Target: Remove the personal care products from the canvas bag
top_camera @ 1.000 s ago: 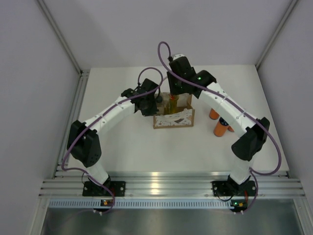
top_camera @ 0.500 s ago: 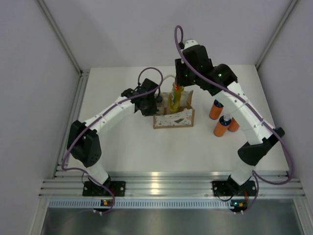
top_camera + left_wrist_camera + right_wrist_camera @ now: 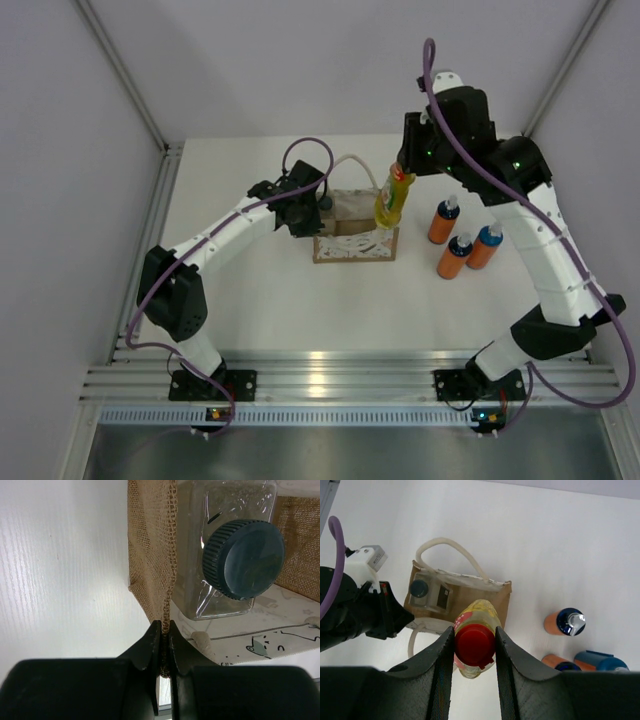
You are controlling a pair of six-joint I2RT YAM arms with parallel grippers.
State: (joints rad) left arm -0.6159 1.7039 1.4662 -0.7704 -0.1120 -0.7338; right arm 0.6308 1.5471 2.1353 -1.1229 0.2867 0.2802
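The right tool [image 3: 474, 643] clamps the upright yellow-green bottle [image 3: 392, 200] by its cap; orange bottles [image 3: 452, 262] stand to its right; left tool [image 3: 165, 630] pinches canvas bag [image 3: 355, 243]

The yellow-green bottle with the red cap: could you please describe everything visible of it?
A yellow-green bottle, plastic by its look, with a red cap. The right gripper is shut on its cap, holding it nearly upright in the air over the right end of the canvas bag. Nothing else visibly touches it.

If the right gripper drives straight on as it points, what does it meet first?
Probably the right end of the canvas bag: the yellow-green bottle in the right gripper hangs over it. Depth is unclear.
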